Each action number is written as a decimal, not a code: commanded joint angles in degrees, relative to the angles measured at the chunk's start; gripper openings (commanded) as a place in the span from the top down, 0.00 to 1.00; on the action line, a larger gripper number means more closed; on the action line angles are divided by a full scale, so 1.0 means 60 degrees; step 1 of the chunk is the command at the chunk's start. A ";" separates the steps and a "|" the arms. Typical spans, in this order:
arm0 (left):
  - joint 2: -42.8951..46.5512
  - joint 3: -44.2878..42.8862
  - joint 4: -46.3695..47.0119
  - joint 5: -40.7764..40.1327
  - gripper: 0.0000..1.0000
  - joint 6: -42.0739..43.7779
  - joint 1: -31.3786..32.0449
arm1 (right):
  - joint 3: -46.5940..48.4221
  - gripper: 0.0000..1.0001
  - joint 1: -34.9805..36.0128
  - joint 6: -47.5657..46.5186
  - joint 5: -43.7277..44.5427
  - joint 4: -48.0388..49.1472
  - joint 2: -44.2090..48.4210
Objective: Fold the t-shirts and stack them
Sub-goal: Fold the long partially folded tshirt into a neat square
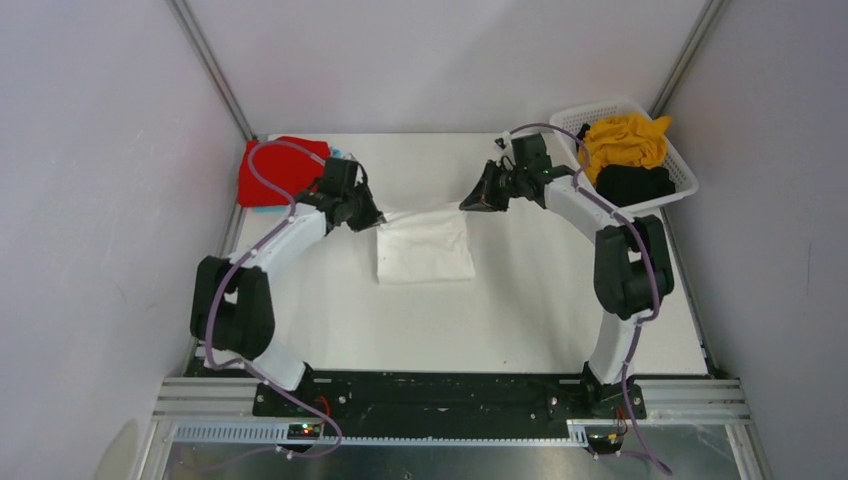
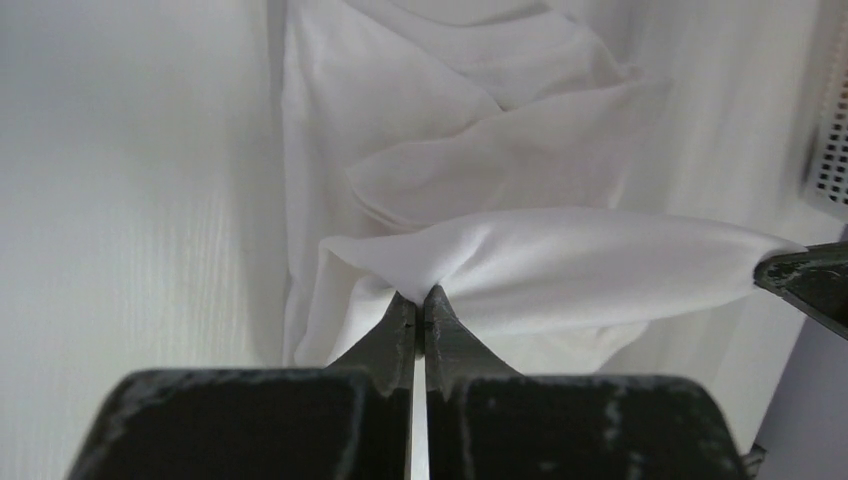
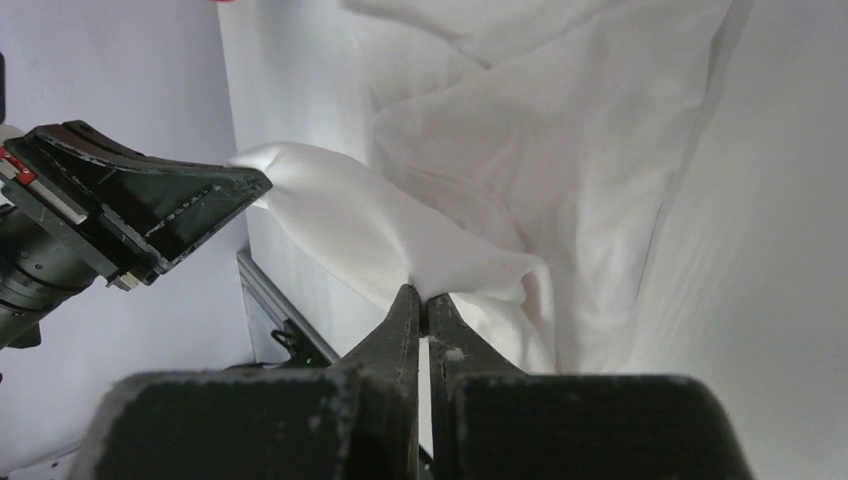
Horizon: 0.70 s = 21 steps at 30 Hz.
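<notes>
The white t-shirt (image 1: pixel 425 245) lies partly folded on the white table. Its far edge is lifted and stretched between both grippers. My left gripper (image 1: pixel 376 217) is shut on the shirt's left end; in the left wrist view (image 2: pixel 421 297) the cloth (image 2: pixel 560 255) bunches at the tips. My right gripper (image 1: pixel 470 203) is shut on the right end, as the right wrist view (image 3: pixel 422 295) shows with the cloth (image 3: pixel 350 215). A folded red t-shirt (image 1: pixel 280 170) lies on a light blue one (image 1: pixel 262 209) at the far left. The mustard yellow t-shirt (image 1: pixel 625 140) and black t-shirt (image 1: pixel 635 185) lie in the basket.
The white slotted basket (image 1: pixel 684 170) stands at the far right corner. White walls close the table on the left, back and right. The left gripper's fingers (image 3: pixel 160 200) show in the right wrist view.
</notes>
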<state>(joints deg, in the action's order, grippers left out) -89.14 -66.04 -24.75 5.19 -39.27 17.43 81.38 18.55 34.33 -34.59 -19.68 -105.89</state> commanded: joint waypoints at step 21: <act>-0.3795 -0.2920 0.0112 0.0131 0.58 0.0124 -0.0869 | 0.3162 0.75 -0.0387 -0.0082 0.0908 0.0724 -0.3552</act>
<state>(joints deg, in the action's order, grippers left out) -111.92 -80.27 -24.49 6.44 -39.07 13.69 96.95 17.34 33.98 -30.87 -16.69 -127.11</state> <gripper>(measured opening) 0.258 0.074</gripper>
